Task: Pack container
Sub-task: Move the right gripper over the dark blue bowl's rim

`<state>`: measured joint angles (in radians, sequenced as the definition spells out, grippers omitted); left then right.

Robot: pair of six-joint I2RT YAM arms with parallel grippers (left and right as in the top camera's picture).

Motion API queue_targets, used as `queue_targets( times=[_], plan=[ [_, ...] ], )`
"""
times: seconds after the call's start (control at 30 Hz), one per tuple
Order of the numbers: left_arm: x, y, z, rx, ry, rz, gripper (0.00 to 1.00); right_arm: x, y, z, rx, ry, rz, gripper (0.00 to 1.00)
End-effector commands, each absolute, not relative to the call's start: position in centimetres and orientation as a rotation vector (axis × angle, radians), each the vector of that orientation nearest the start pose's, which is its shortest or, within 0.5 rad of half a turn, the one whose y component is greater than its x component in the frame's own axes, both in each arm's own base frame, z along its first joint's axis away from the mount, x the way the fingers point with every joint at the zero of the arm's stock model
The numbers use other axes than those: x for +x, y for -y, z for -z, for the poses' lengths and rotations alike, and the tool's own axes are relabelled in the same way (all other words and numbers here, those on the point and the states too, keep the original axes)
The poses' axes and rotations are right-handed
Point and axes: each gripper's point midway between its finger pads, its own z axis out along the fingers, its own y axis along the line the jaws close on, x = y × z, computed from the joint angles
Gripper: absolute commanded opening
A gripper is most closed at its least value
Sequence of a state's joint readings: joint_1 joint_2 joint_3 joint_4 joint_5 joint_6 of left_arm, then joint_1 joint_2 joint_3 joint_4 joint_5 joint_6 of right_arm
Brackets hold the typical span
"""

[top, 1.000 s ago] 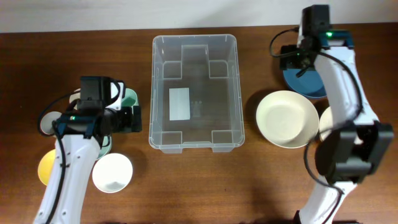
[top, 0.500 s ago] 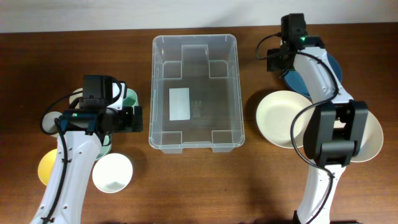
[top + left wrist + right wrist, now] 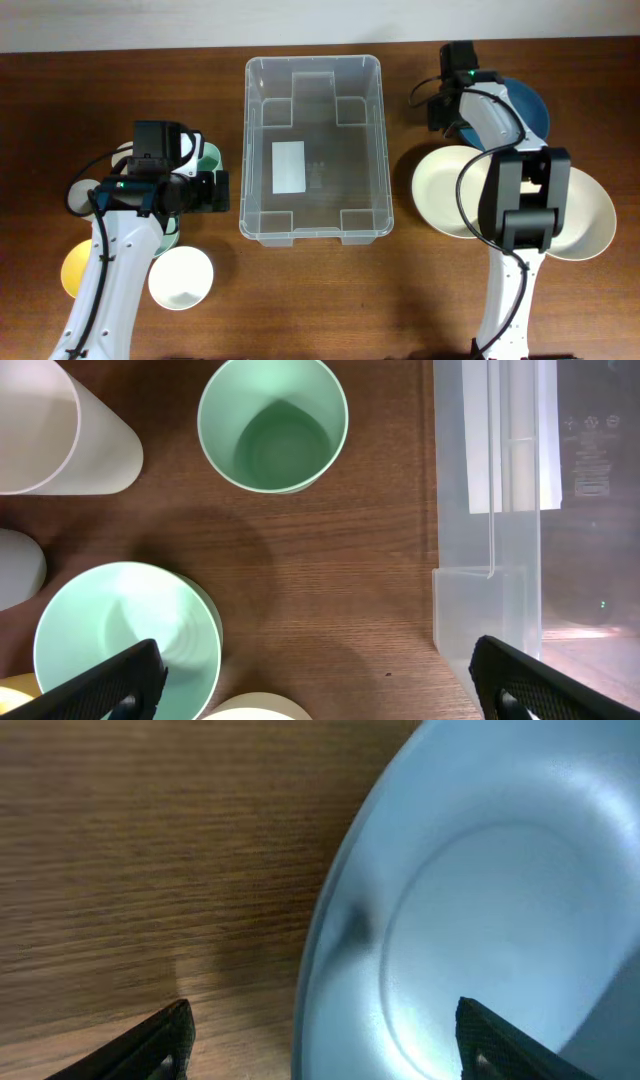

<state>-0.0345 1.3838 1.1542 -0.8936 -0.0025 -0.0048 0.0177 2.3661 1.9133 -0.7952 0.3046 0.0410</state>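
The container (image 3: 312, 62) is a clear plastic bin in the middle of the table, empty, with a white label (image 3: 288, 167) on its bottom. Its left wall shows in the left wrist view (image 3: 500, 510). My left gripper (image 3: 220, 191) is open and empty, just left of the bin, over bare wood (image 3: 320, 690). My right gripper (image 3: 447, 112) is open at the back right. Its jaws straddle the left rim of a blue dish (image 3: 528, 100) without closing on it; the right wrist view (image 3: 325, 1045) shows one finger over wood and one over the dish (image 3: 480, 900).
A cream bowl (image 3: 448, 192) and a larger cream dish (image 3: 592, 222) lie right of the bin under the right arm. Left of the bin are two mint cups (image 3: 272, 425) (image 3: 125, 645), a white cup (image 3: 50, 425), a white bowl (image 3: 181, 277) and a yellow bowl (image 3: 76, 268).
My right gripper has moved left and slightly toward the front, from above the blue dish to its left rim. The left arm has not moved.
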Motion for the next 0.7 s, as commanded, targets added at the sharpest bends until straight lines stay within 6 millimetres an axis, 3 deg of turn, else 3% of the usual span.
queue_targets(
  times=[0.0,0.33,0.4,0.67],
  plan=[
    [33.35,1.37,-15.91,0.029,-2.678,0.032,1.0,53.23,5.78,-1.08,0.129,-2.788,0.467,0.73],
    [33.36,1.37,-15.93,0.029,-2.677,0.032,1.0,53.18,6.68,-0.98,0.153,-2.788,0.471,0.41],
    [33.35,1.37,-15.93,0.029,-2.678,0.032,1.0,53.28,6.66,-1.01,0.153,-2.784,0.47,0.28],
    [33.36,1.37,-15.92,0.029,-2.678,0.032,1.0,53.45,6.66,-1.06,0.154,-2.777,0.469,0.15]
  ],
)
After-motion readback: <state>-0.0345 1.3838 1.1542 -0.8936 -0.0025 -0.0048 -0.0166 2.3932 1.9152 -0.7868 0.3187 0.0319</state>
